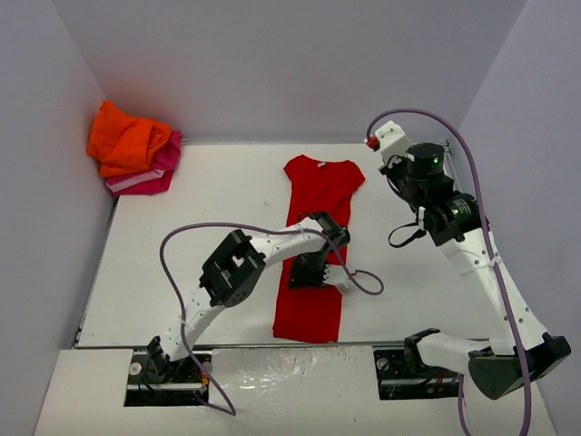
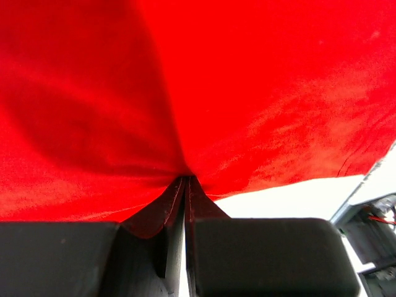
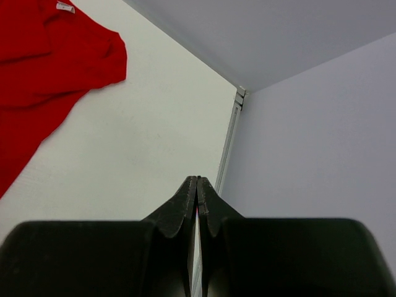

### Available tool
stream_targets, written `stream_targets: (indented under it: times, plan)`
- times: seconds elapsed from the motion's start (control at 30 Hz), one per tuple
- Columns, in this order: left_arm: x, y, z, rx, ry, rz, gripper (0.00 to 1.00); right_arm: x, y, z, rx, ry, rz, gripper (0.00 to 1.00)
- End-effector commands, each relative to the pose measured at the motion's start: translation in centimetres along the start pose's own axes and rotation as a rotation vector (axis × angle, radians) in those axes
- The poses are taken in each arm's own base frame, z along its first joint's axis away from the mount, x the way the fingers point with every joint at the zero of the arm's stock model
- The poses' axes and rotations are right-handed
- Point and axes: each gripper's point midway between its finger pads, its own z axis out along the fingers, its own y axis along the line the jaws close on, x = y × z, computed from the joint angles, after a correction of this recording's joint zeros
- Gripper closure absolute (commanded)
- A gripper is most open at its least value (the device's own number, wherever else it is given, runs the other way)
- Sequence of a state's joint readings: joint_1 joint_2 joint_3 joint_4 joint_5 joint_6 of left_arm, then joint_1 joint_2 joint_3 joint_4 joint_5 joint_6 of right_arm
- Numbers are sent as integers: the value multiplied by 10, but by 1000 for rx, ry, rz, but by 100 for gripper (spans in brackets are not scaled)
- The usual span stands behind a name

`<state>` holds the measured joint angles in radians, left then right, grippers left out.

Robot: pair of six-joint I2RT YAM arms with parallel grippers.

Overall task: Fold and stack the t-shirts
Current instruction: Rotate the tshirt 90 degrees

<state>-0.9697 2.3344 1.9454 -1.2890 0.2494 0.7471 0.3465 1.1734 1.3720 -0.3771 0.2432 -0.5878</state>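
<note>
The red t-shirt (image 1: 320,193) lies in a long narrow strip down the middle of the table (image 1: 182,272), neck at the far end. My left gripper (image 1: 309,272) is down on its lower half. In the left wrist view the jaws (image 2: 187,178) are shut with red cloth (image 2: 216,93) pinched and puckered at their tips. My right gripper (image 1: 376,142) is raised at the far right, shut and empty (image 3: 197,179); its view shows the shirt's collar end (image 3: 49,55) with the white label (image 3: 64,7). The orange t-shirt (image 1: 125,138) lies bunched on the pink one (image 1: 160,174) in the far left corner.
Grey walls (image 1: 54,209) enclose the table on the left, back and right. The left arm's purple cable (image 1: 363,282) loops over the table just right of the red shirt. The table's right edge rail (image 3: 230,133) runs close to my right gripper.
</note>
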Motion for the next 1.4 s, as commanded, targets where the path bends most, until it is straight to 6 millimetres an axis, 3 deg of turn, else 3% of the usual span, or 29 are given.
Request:
stream_targets:
  times: [0.0, 0.1, 0.23, 0.3, 0.47, 0.7, 0.73, 0.8, 1.0, 1.2, 1.37]
  plan:
    - [-30, -23, 26, 86, -69, 20, 100, -2, 9, 13, -15, -24, 37, 100]
    - [-40, -10, 7, -1, -111, 10, 100, 7, 12, 24, -3, 9, 36, 100]
    - [-43, 8, -32, -149, -156, 4, 96, 18, 14, 55, -7, 82, 66, 100]
    - [-41, 13, -49, -199, -176, -5, 95, 27, 28, 76, -56, 134, 57, 100]
    - [-19, -3, -96, -267, -209, -4, 87, 36, 64, 101, -215, 181, 44, 100]
    - [9, -54, -107, -184, -175, 23, 84, 62, 138, 128, -508, 277, 64, 100]
    - [11, -58, -106, -173, -176, 22, 84, 60, 142, 128, -527, 278, 59, 100]
    - [14, -64, -103, -155, -182, 23, 83, 65, 176, 133, -645, 314, 41, 100]
    - [19, -67, -99, -147, -177, 26, 84, 68, 245, 132, -795, 394, -96, 100]
    - [15, -69, -96, -125, -195, 29, 84, 83, 279, 159, -821, 477, -146, 100]
    - [7, -66, -90, -109, -207, 28, 84, 97, 287, 185, -786, 527, -184, 100]
